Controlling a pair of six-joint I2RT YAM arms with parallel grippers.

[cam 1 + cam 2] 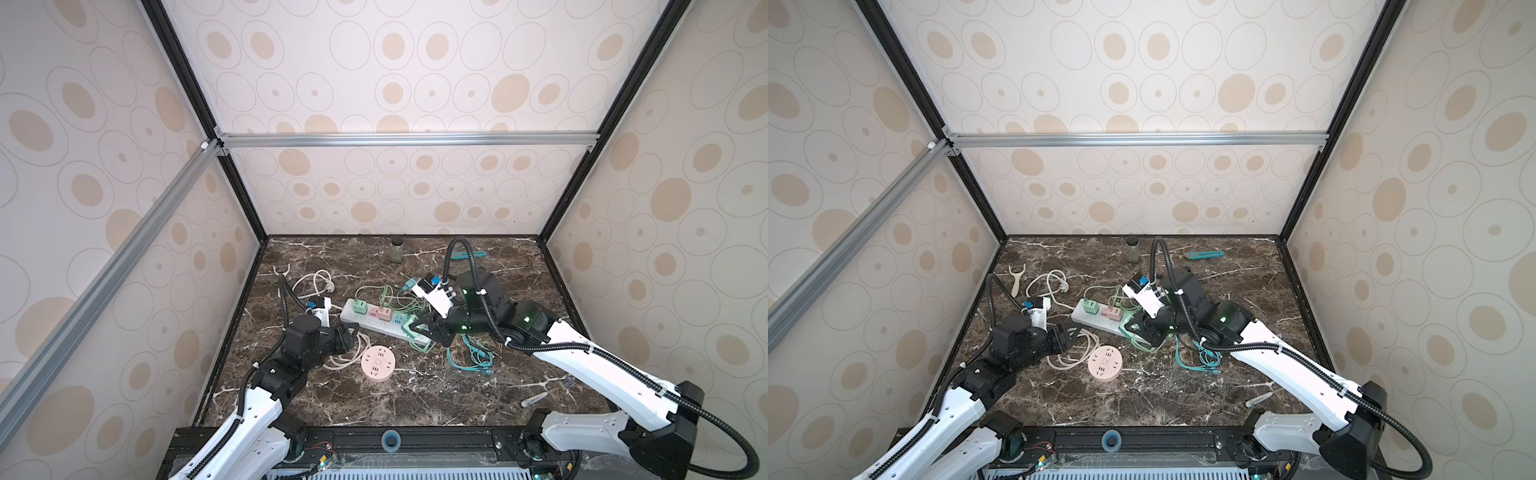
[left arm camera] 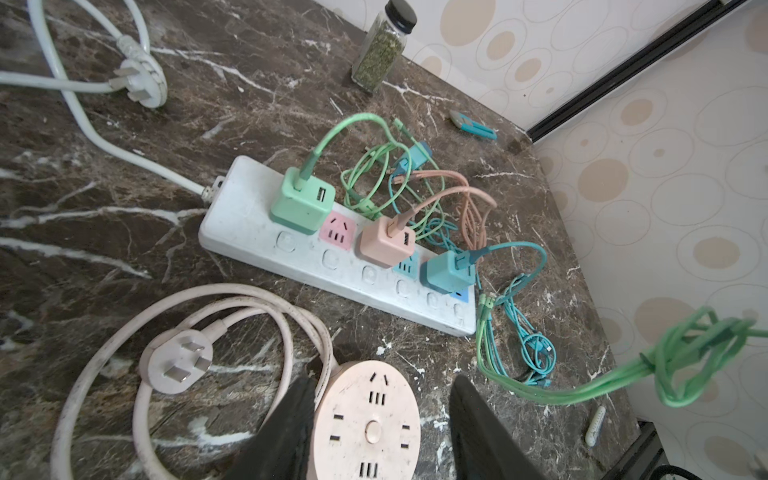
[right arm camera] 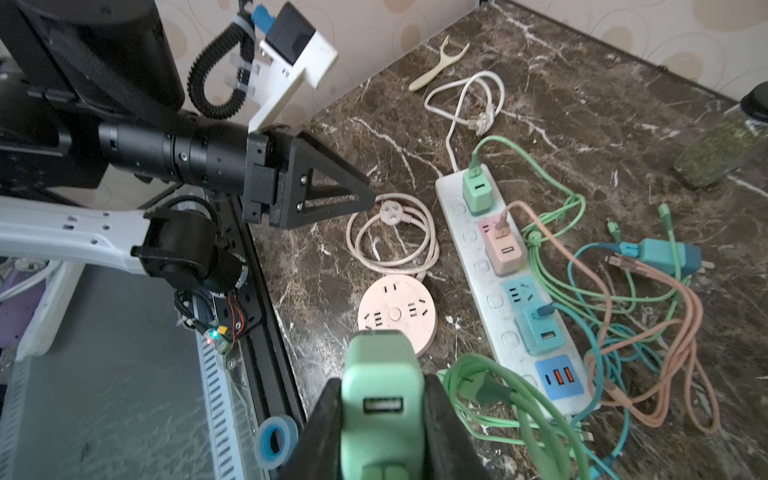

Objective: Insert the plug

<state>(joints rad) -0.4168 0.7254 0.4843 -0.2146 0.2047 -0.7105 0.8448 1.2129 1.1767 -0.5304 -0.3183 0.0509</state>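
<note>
In a top view the right gripper squeezes the green plug near the white strip. Left wrist view: the left gripper is open and empty. Right wrist view: the plug's pins should line up with the holes of a free socket, then go straight in.

The dark marble table carries a white power strip near its middle, with a tangle of green, pink and teal cables just beside it. In front lie a round pink socket and its coiled pink cord. A white plug, floss pick, spice jar and teal cutter lie farther back.
</note>
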